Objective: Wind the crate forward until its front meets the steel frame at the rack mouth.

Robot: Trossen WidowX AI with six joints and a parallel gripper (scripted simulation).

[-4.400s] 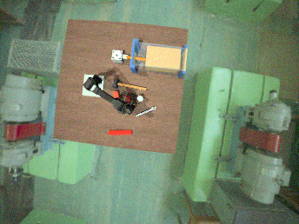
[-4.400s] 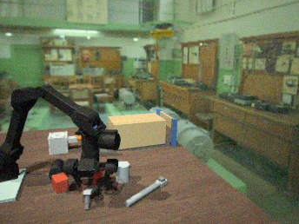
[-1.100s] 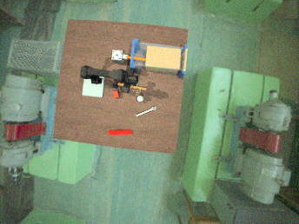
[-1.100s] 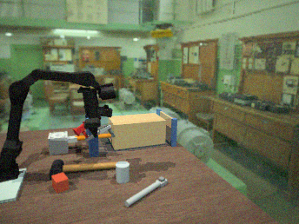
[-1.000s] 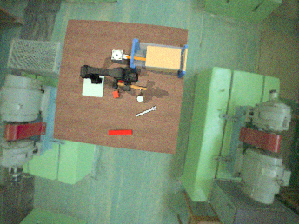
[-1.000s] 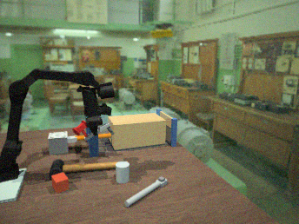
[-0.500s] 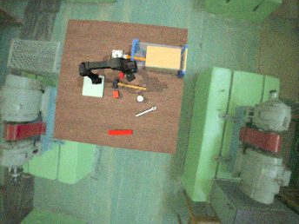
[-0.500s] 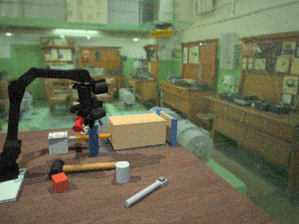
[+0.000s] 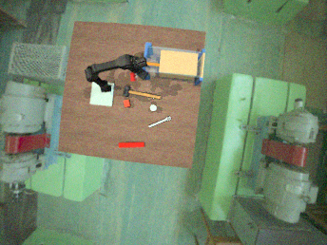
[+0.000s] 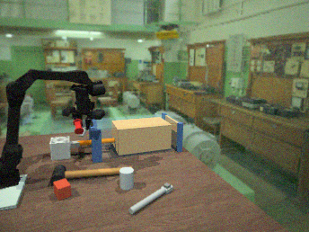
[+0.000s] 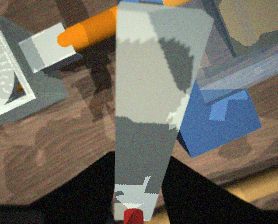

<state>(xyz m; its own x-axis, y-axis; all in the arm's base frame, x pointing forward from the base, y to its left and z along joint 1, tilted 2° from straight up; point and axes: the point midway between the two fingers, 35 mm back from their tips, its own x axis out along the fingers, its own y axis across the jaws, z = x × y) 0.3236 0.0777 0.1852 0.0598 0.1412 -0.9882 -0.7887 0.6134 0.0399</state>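
Observation:
My gripper (image 9: 138, 72) (image 10: 81, 119) (image 11: 138, 159) is shut on the winch handle, above the bench between winch and rack. The handle's red grip (image 9: 133, 76) (image 10: 78, 127) hangs at the fingers; its grey arm (image 11: 150, 85) fills the middle of the wrist view. The white winch (image 10: 59, 148) stands left of the rack, partly cut off in the wrist view and covered by my arm in the top view. Its top hole cannot be made out. An orange strap (image 9: 153, 65) (image 10: 107, 141) (image 11: 95, 26) runs to the tan crate (image 9: 178, 63) (image 10: 141, 137), which sits flat, apart from the blue mouth frame (image 10: 96, 144) (image 11: 220, 122).
A hammer (image 9: 144, 95) (image 10: 92, 173), an orange-red cube (image 9: 126, 103) (image 10: 62, 189), a white cylinder (image 9: 153, 107) (image 10: 127, 179) and a grey wrench-like tool (image 9: 159, 122) (image 10: 150, 200) lie on the rack's near side. A red bar (image 9: 131, 144) lies farther off. Another blue frame (image 10: 180, 138) stands behind the crate.

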